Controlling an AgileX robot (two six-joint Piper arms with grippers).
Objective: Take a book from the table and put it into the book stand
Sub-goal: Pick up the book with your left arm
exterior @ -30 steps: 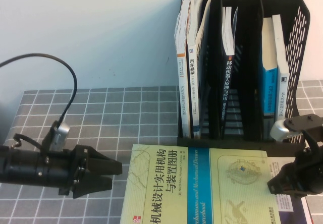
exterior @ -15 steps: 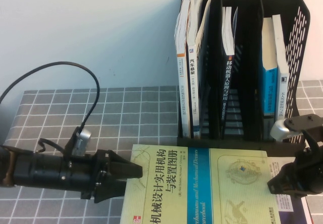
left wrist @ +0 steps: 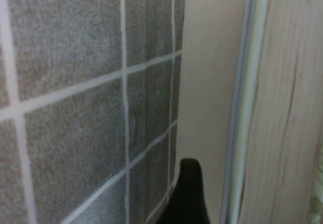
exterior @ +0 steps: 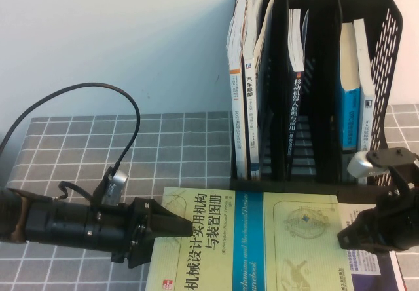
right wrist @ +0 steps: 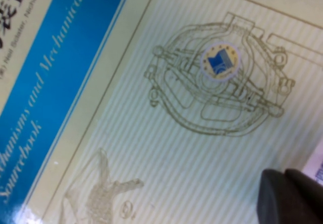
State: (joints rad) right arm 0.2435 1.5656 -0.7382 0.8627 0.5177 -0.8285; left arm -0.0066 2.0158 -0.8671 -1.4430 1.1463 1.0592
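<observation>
Middle book stand (exterior: 383, 75) compartment roomiest

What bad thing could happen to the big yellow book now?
The left hand is open at the book's left edge, low on the table; it might shove the book sideways instead of getting under it. The right hand sits at the other edge, so the book could buckle or tip between them. The book stand already holds books in every slot, so the thick book may jam.
</observation>
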